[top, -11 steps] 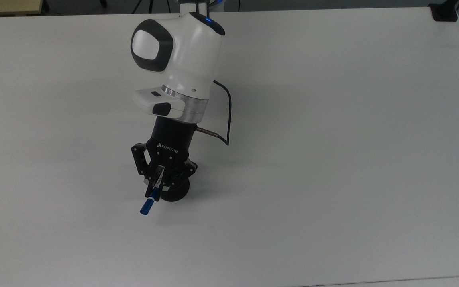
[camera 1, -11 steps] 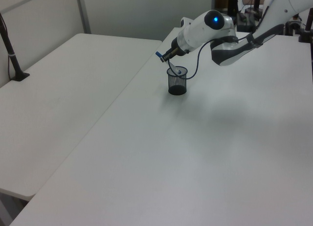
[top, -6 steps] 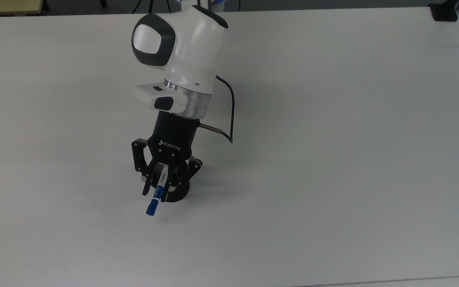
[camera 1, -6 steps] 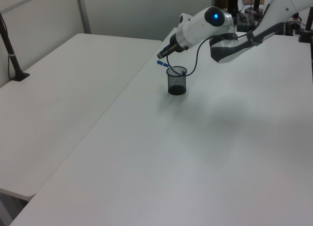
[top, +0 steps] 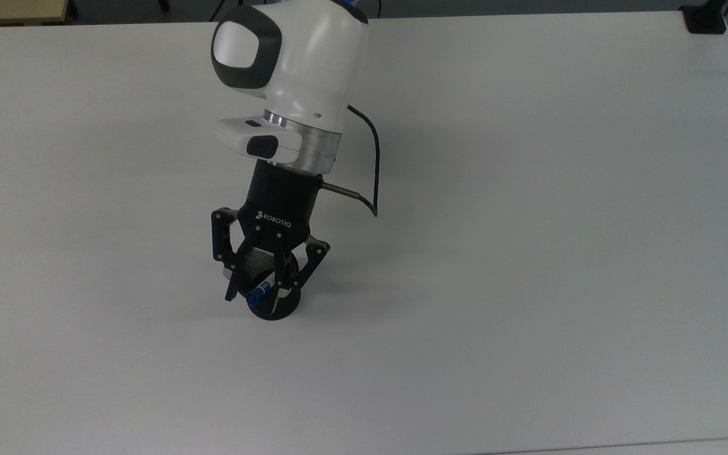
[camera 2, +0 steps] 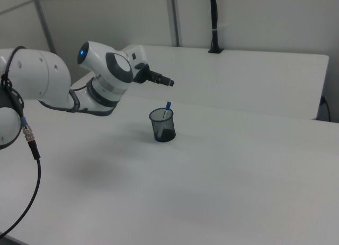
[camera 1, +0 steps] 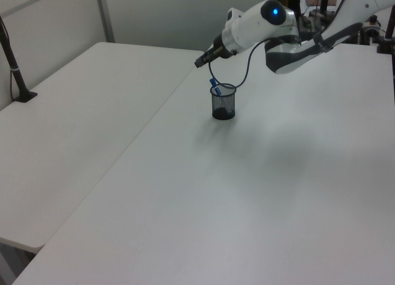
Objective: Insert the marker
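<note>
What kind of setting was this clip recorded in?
Most likely a robotics lab or test room: plain white tables pushed together, bare partition walls, a robot arm above a mesh cup holding the marker, and a clamped black pole at the far table's edge.

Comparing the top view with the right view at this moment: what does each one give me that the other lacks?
The top view alone shows the pincer from above with its fingers spread open, right over the mesh cup. The right view alone shows the cup from the side, the marker leaning on its rim with the blue end poking out, and the pincer clear above it. Both show the marker inside the cup, released.
</note>
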Motion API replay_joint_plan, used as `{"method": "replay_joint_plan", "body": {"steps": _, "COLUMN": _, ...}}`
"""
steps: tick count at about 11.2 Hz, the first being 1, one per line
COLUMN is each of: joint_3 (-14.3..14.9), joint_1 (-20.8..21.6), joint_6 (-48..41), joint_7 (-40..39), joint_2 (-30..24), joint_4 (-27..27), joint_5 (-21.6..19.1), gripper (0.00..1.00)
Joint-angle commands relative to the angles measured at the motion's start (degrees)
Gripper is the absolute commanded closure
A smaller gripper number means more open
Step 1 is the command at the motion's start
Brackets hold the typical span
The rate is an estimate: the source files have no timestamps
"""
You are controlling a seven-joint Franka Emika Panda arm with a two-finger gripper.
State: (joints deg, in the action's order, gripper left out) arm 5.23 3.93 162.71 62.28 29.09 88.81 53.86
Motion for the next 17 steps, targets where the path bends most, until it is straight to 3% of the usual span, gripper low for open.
{"method": "replay_joint_plan", "body": {"steps": 1, "joint_3": -0.2, "joint_1": 0.2, "joint_6": -0.8, "joint_7": 0.3, "joint_2": -4.3, "joint_4": 2.7, "joint_5": -6.4, "gripper": 0.24}}
{"method": "replay_joint_plan", "body": {"steps": 2, "joint_3": -1.3, "joint_1": 0.2, "joint_6": -2.9, "joint_7": -0.1, "joint_2": -4.9, "joint_4": 2.6, "joint_5": -7.1, "gripper": 0.22}}
{"method": "replay_joint_plan", "body": {"steps": 3, "joint_3": -2.3, "joint_1": 0.2, "joint_6": -4.5, "joint_7": -1.4, "joint_2": -5.4, "joint_4": 2.5, "joint_5": -8.2, "gripper": 0.12}}
{"method": "replay_joint_plan", "body": {"steps": 8, "joint_3": -3.7, "joint_1": 3.5, "joint_6": -17.7, "joint_7": -12.2, "joint_2": -9.5, "joint_4": 2.1, "joint_5": -18.6, "gripper": 0.02}}
{"method": "replay_joint_plan", "body": {"steps": 12, "joint_3": -3.7, "joint_1": 3.6, "joint_6": -33.3, "joint_7": -34.5, "joint_2": -15.8, "joint_4": 2.3, "joint_5": -38.4, "gripper": 0.01}}
{"method": "replay_joint_plan", "body": {"steps": 16, "joint_3": -3.2, "joint_1": 2.0, "joint_6": -59.3, "joint_7": -58.8, "joint_2": -25.4, "joint_4": 2.6, "joint_5": -50.5, "gripper": 0.00}}
{"method": "replay_joint_plan", "body": {"steps": 17, "joint_3": -3.2, "joint_1": 0.4, "joint_6": -63.9, "joint_7": -63.1, "joint_2": -27.4, "joint_4": 2.9, "joint_5": -51.7, "gripper": 0.00}}
